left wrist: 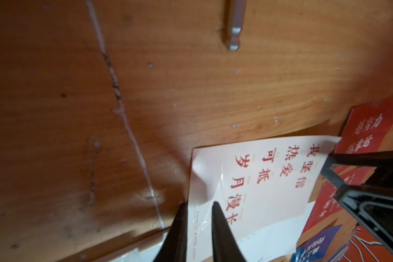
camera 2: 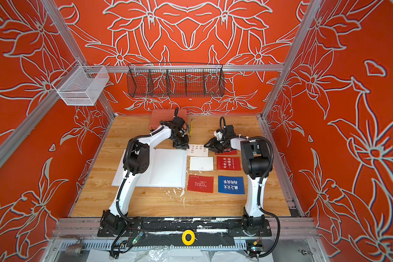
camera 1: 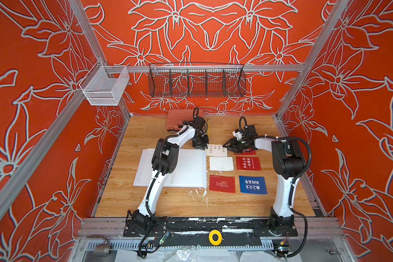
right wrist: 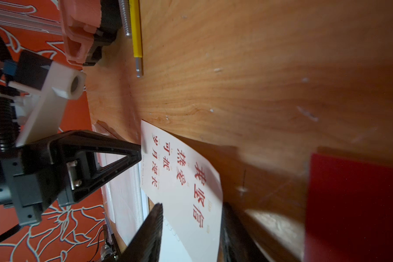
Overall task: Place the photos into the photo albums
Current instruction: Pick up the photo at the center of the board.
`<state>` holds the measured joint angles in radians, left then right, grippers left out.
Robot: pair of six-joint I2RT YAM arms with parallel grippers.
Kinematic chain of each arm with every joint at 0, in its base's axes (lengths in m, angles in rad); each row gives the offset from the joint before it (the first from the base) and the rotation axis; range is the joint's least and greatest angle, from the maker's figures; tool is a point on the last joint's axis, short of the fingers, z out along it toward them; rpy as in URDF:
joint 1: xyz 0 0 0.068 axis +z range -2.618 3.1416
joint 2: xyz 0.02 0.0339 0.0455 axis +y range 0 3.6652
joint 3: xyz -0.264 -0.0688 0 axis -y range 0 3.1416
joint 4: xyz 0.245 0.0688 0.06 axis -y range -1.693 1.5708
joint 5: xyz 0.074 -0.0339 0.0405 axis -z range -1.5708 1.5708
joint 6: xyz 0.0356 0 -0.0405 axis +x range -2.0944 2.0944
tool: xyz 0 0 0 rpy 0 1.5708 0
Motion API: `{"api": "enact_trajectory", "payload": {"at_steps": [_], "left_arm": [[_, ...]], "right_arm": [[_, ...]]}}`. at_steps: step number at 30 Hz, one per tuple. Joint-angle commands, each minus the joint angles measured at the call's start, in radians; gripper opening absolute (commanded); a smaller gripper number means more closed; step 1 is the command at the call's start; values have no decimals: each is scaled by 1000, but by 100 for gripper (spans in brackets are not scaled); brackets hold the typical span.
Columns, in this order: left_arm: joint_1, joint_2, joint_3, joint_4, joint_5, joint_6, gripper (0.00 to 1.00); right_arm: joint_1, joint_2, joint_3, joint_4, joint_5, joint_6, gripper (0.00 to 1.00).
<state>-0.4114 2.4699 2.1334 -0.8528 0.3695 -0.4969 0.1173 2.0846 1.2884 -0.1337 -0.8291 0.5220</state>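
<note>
Beside photo album [camera 1: 191,167], pinching white card [left wrist: 259,177] in closed left gripper [left wrist: 199,204], straddling its other end with right gripper [right wrist: 193,205] parted

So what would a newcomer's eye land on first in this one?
The loud orange floral walls surround everything. On the wooden table, both grippers meet at the white card with red characters: the left gripper pinches its edge, and the right gripper straddles the opposite end, jaws open. Beside it lies the open white album.
</note>
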Motion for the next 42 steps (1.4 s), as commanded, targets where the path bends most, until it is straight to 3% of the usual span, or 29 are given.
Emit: {"api": "enact_trajectory", "payload": {"at_steps": [1, 4, 11, 29, 42], "left_arm": [[-7, 48, -37, -60, -39, -12, 20], [-7, 47, -38, -57, -38, -15, 20], [-7, 47, -36, -57, -40, -21, 20], [-7, 38, -61, -37, -37, -43, 20], [-3, 29, -68, -33, -44, -54, 20]], "right_arm": [[-11, -44, -27, 75, -66, 63, 44], [-15, -55, -47, 118, -88, 98, 44], [-12, -77, -47, 29, -46, 32, 42], [42, -84, -60, 26, -32, 51, 26], [44, -145, -104, 24, -9, 91, 26]]}}
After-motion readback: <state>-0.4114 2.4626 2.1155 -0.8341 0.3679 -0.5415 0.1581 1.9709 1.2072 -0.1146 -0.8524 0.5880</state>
